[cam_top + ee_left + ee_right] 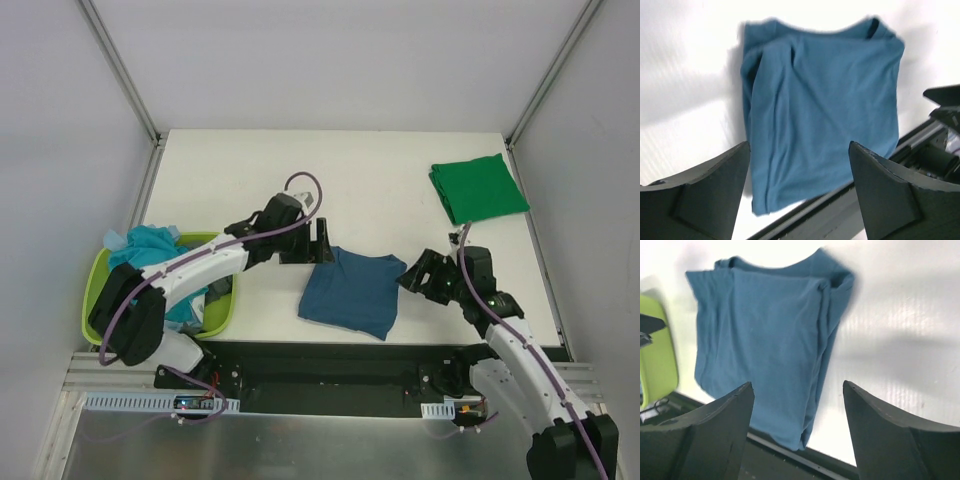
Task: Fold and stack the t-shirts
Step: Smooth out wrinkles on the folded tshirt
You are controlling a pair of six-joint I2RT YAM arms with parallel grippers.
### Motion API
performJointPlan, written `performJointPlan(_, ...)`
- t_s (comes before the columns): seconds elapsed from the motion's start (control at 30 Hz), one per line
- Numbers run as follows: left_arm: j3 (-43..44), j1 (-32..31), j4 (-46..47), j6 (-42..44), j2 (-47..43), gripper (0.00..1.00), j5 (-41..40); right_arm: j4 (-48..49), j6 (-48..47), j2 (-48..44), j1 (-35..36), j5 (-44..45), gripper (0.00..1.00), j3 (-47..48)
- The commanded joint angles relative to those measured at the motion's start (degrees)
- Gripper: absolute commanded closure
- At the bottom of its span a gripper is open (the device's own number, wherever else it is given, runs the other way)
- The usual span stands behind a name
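A dark teal-blue t-shirt [350,291] lies folded flat near the table's front edge, also seen in the left wrist view [820,105] and the right wrist view [765,340]. A bright green t-shirt [478,187] lies folded at the back right. Turquoise t-shirts [150,246] are heaped in the lime basket. My left gripper [322,243] hovers open just above the blue shirt's far left corner, its fingers [705,195] apart with nothing between them. My right gripper [412,276] stands open beside the shirt's right edge, its fingers [890,430] wide and empty.
A lime-green plastic basket [95,290] sits at the front left, partly under the left arm. A black rail [330,365] runs along the table's near edge, just below the blue shirt. Grey walls and metal frame posts bound the white table.
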Motion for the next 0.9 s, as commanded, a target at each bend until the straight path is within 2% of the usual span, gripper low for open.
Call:
performJointPlan(0.0, 9.31, 1.6, -1.38, 4.41, 9.86, 0.26, -3.18, 5.8, 0.18, 7.92, -0.84, 6.2, 0.27, 4.54)
performJointPlan(0.1, 12.49, 2.57, -1.48, 5.29, 14.0, 0.33, -2.91, 7.11, -0.52, 14.35, -1.01, 4.54, 0.34, 7.35)
performJointPlan(0.23, 14.52, 3.8, -1.65, 5.73, 16.99, 0.48, -0.63, 12.03, -0.79, 21.99, -1.01, -1.53, 0.45, 9.38)
performJointPlan(0.5, 17.94, 4.07, -1.65, 6.43, 22.35, 0.54, 1.92, 16.51, -1.49, 32.64, -1.01, -5.05, 0.55, 11.93)
performJointPlan(0.6, 19.0, 4.42, -1.57, 6.43, 23.94, 0.67, 2.53, 16.7, -1.93, 35.1, -1.01, -4.26, 0.56, 13.07)
performJointPlan(0.67, 19.44, 4.77, -1.65, 6.52, 24.55, 0.78, 3.24, 17.48, -1.93, 36.6, -0.93, -4.96, 0.61, 13.43)
performJointPlan(0.77, 19.7, 5.03, -1.56, 6.52, 25.17, 0.85, 3.24, 17.67, -1.58, 37.92, -1.01, -3.13, 0.64, 13.78)
performJointPlan(0.8, 19.88, 5.12, -1.56, 6.61, 25.43, 0.89, 3.5, 17.49, -1.58, 38.27, -1.01, -2.34, 0.67, 13.78)
performJointPlan(0.83, 20.05, 5.21, -1.56, 6.87, 25.7, 0.99, 3.94, 17.66, -1.58, 38.71, -1.01, -2.15, 0.71, 13.95)
performJointPlan(0.87, 20.14, 5.38, -1.56, 6.96, 25.87, 1.0, 4.38, 17.75, -1.67, 38.8, -1.01, -2.15, 0.79, 14.04)
